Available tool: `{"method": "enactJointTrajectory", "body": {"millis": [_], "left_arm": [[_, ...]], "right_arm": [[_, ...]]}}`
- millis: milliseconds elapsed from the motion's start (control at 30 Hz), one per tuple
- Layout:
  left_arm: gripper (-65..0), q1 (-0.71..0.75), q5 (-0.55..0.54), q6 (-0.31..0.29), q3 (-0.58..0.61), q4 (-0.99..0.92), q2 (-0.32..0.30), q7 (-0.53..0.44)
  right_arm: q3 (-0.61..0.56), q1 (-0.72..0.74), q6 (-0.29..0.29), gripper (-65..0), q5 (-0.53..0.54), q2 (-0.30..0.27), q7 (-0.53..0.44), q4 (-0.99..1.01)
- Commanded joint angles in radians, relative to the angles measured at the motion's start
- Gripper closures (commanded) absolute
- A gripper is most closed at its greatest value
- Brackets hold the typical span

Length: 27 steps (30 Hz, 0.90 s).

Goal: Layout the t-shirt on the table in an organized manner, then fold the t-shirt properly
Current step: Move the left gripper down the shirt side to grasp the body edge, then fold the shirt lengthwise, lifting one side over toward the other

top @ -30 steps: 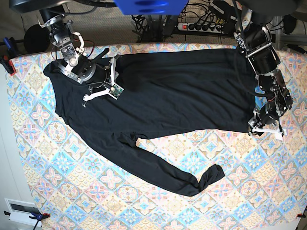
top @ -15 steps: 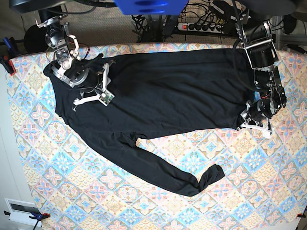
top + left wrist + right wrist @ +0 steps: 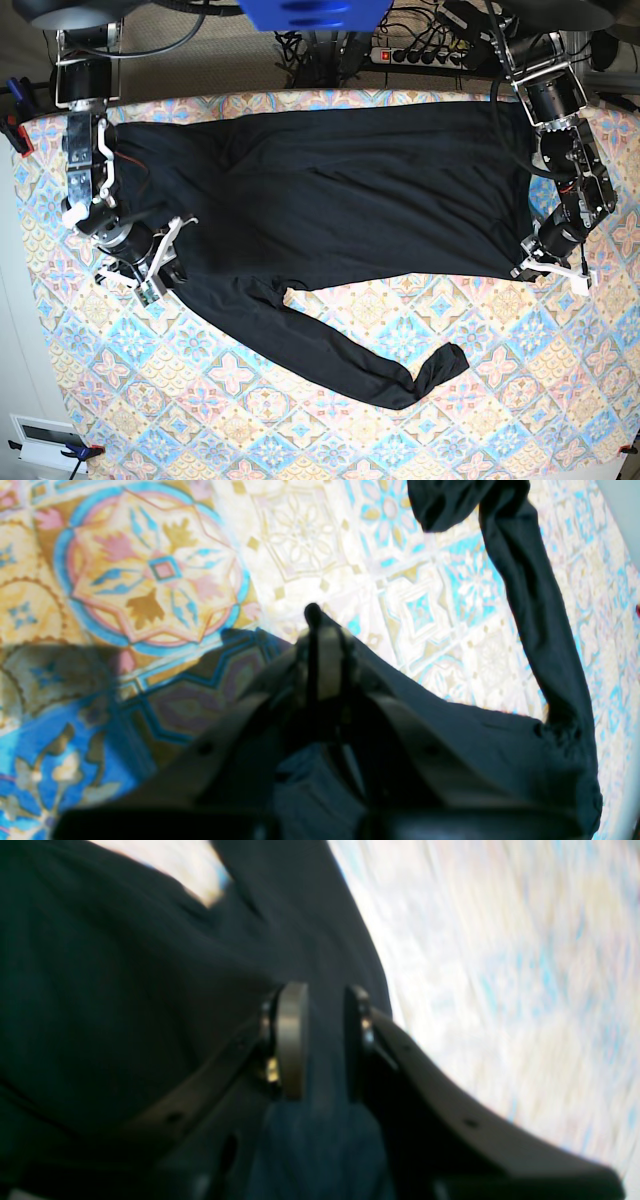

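The black t-shirt (image 3: 340,190) lies spread across the table (image 3: 300,420), one long sleeve (image 3: 350,365) trailing toward the front. My left gripper (image 3: 545,265) sits at the shirt's lower right corner. In the left wrist view the left gripper (image 3: 314,625) is shut, pinching the t-shirt (image 3: 475,740) at its edge, with the sleeve (image 3: 530,605) beyond. My right gripper (image 3: 150,275) is at the shirt's lower left edge. The right wrist view is blurred; there the right gripper (image 3: 325,1040) is part open above the t-shirt (image 3: 125,990).
A power strip (image 3: 420,55) and cables lie behind the table's far edge. A clamp (image 3: 15,135) grips the cloth at the left edge. A white box (image 3: 45,440) sits off the front left corner.
My left gripper has shut on the shirt's right corner. My right gripper has swung from the upper chest area down to the lower left edge.
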State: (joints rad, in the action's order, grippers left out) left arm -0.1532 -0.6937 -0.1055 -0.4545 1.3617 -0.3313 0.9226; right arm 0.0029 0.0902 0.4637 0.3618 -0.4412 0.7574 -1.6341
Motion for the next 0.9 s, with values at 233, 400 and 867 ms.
{"method": "enactJointTrajectory", "body": {"millis": [233,400,867], "left_arm": [[0.0,0.034,-0.106,-0.007,-0.04,0.022,-0.016,-0.015],[0.0,0.051,-0.125,-0.007,-0.04,0.022,-0.018,-0.015],[0.0,0.056,-0.126,-0.007,-0.04,0.022,-0.018,-0.012]], "right_arm": [[0.001,0.187,0.002,-18.8,0.018,-0.014,-0.023,0.271],[0.001,0.291,0.034,-24.9,0.016,-0.014,-0.032,0.452],[-0.126,0.345,0.062,-25.4,0.015,-0.012,-0.181,0.69]]}}
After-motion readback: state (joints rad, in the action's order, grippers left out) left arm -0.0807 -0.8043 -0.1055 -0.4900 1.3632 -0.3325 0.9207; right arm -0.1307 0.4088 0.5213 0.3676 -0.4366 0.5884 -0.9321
